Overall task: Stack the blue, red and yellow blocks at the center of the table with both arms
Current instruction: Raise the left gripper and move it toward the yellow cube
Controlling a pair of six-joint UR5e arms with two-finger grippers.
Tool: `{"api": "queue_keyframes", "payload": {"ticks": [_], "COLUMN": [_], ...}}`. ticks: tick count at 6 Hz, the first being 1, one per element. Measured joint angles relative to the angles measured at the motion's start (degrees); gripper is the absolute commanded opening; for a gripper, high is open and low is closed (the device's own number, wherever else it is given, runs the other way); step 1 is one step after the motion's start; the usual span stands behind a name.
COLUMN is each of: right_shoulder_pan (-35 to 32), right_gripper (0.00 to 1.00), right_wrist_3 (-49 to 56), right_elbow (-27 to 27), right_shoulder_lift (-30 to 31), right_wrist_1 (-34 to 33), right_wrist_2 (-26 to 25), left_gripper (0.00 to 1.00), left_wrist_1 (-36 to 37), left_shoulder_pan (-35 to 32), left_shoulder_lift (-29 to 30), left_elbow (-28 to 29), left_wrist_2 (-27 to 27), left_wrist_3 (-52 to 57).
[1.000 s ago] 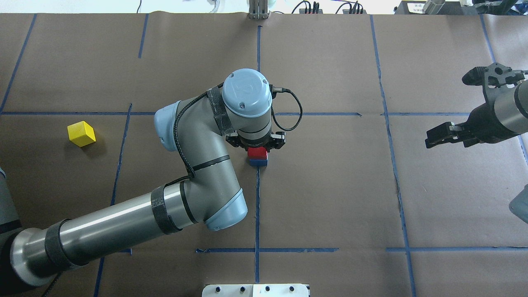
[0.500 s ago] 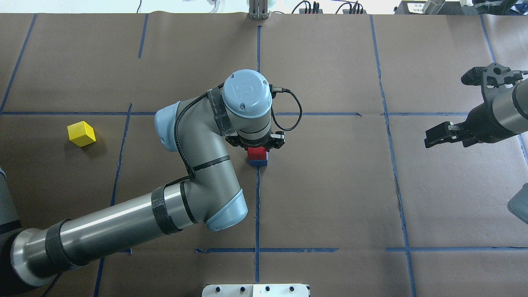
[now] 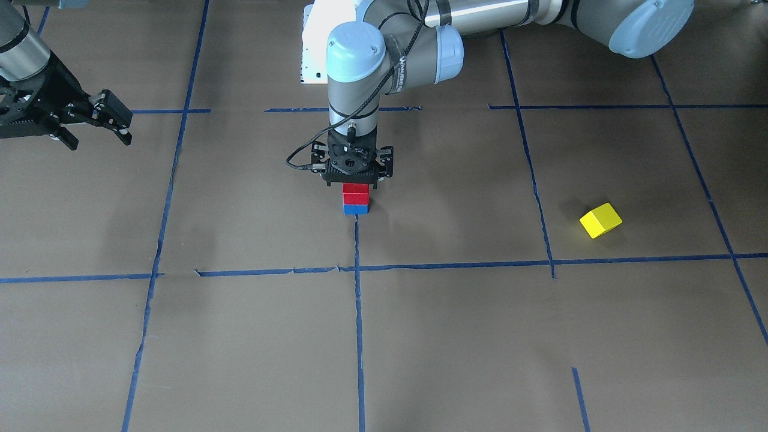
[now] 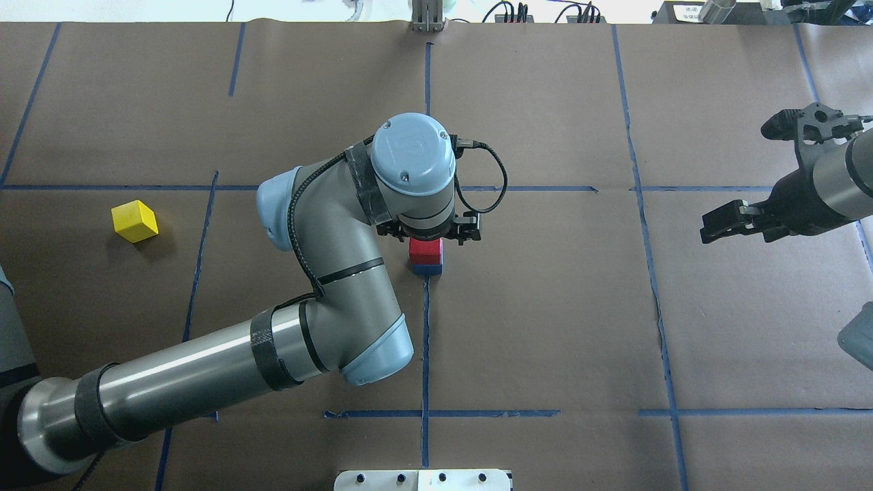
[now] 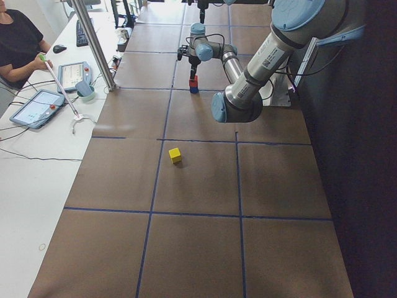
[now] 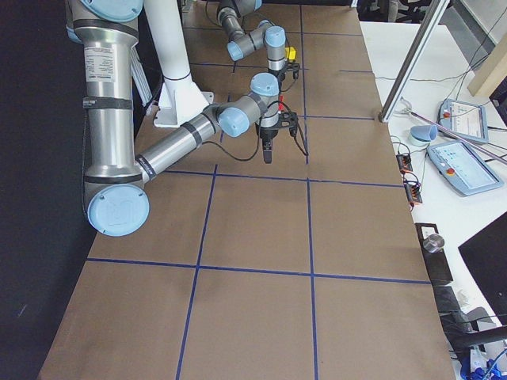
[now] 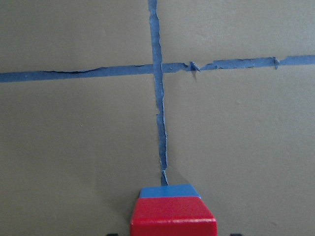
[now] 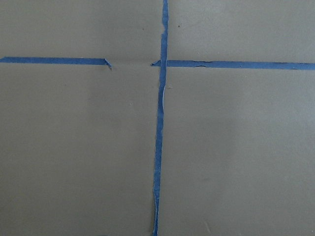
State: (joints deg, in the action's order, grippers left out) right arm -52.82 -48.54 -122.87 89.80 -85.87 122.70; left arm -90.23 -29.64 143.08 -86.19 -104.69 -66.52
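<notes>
Plainly, the red block (image 3: 355, 193) sits squarely on the blue block (image 3: 355, 209). This two-high stack stands at the centre of the brown paper-covered table (image 3: 240, 336), at the head of a blue tape line (image 3: 357, 288) that runs off toward 6 o'clock in the front-facing view. The left gripper (image 3: 354, 181) hangs straight down over the stack, its jaws spread wider than the red block and gripping nothing. The left wrist camera shows the block's red top with a dark sliver of jaw low on either side, both clear of the block (whether they are level with its top or just above it, I cannot tell). The yellow block (image 3: 600, 220) lies alone on the table, turned a little askew to the tape grid and well apart from the stack. In the overhead view it is at about 9 o'clock from the stack, beyond a tape line. The right gripper (image 3: 96, 133) hovers above the table far out at 3 o'clock from the stack in that same view, its jaws parted and holding nothing. Its wrist camera looks down on brown paper and a crossing of tape. In the left side view an operator in black (image 5: 18, 34) sits at a white bench at 10 o'clock, with a tablet (image 5: 37, 107) close by.
</notes>
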Motion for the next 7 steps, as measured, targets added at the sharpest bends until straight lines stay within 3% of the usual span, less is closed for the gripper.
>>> {"api": "queue_keyframes", "payload": {"ticks": [2, 4, 7], "right_shoulder_pan": [0.0, -0.1, -0.2], "right_gripper": [1.00, 1.00, 1.00], "right_wrist_3": [0.3, 0.6, 0.6], "right_elbow": [0.0, -0.1, -0.3], "right_shoulder_lift": [0.1, 0.5, 0.6], "right_wrist_1": [0.0, 0.0, 0.0], "right_wrist_2": [0.1, 0.1, 0.0], "left_gripper": [1.00, 1.00, 1.00], "left_wrist_1": [0.3, 0.1, -4.9], "left_shoulder_pan": [-5.0, -11.3, -21.3], "left_shoulder_lift": [-5.5, -17.6, -35.9], "left_elbow": [-9.9, -18.9, -20.4], "left_wrist_2": [-3.8, -8.6, -14.2], "left_wrist_3": [0.0, 7.2, 15.9]}}
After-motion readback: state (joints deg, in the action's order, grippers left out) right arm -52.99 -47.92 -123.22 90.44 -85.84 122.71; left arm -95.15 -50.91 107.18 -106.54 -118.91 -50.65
